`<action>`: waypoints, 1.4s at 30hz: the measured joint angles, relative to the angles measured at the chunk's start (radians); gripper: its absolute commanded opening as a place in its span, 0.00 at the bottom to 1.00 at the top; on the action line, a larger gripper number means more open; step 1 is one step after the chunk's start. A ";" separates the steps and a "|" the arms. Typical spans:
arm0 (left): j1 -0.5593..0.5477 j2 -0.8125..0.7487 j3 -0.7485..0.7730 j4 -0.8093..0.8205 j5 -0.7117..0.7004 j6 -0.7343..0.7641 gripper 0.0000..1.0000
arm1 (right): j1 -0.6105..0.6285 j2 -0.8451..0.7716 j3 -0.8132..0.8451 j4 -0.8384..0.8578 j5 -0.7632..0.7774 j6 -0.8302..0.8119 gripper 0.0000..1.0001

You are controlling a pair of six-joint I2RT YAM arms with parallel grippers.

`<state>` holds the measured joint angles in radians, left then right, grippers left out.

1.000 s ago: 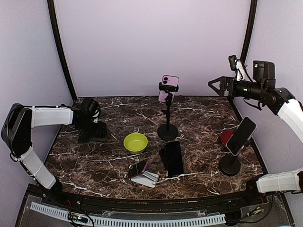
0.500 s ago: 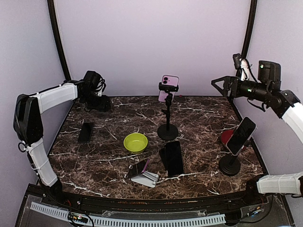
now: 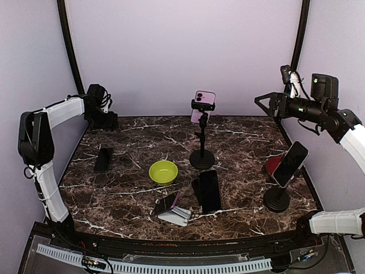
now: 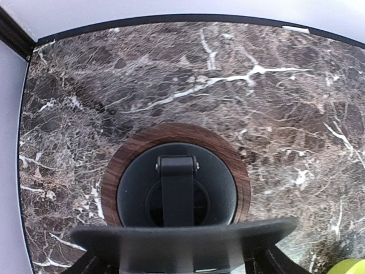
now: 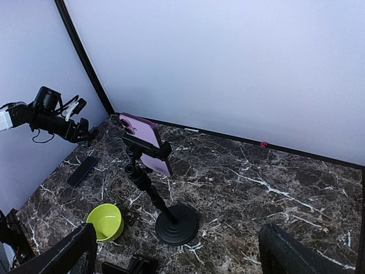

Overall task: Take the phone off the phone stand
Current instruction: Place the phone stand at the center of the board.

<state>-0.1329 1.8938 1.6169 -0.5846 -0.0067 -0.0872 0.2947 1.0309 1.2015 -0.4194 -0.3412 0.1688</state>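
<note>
Here, phone (image 3: 103, 160): a dark handset lying flat on the table (image 3: 245, 142) near its left edge, off any holder and well apart from both arms.
Phone stand (image 4: 177, 188): at the back left corner, with a round black base ringed in wood and its black cradle plate uppermost. I cannot tell whether the base touches the table.
Left claw (image 3: 101, 114): directly above that stand, its two fingers flanking the cradle plate and closed on it.
Right claw (image 3: 259, 103): raised high at the back right, fingers spread wide, holding nothing.
Green bowl (image 3: 163, 172): right of the phone, left of centre.
Pink phone (image 3: 204, 105): clamped upright atop a tall stand (image 3: 202, 149) mid-table.
Larger black phone (image 3: 207, 190): flat, just in front of the tall stand's base.
Folding stand (image 3: 174, 214): near the front edge, a small handset leaning on it.
Tilted phone (image 3: 290, 164): on a round-based holder at the right edge.
</note>
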 measured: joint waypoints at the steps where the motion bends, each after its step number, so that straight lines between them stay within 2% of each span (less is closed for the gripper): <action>1: 0.011 0.008 0.002 0.000 0.000 0.006 0.66 | 0.000 0.000 -0.003 0.000 0.000 0.000 0.99; 13: 0.071 0.192 0.089 0.009 0.029 0.063 0.67 | 0.000 0.005 -0.011 0.000 -0.003 0.000 0.99; 42: 0.119 0.358 0.243 0.007 0.035 0.103 0.69 | 0.000 0.056 -0.011 0.000 -0.016 0.000 0.99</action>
<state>-0.0143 2.2517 1.8603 -0.5777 0.0288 0.0158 0.2947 1.0870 1.1908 -0.4194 -0.3569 0.1684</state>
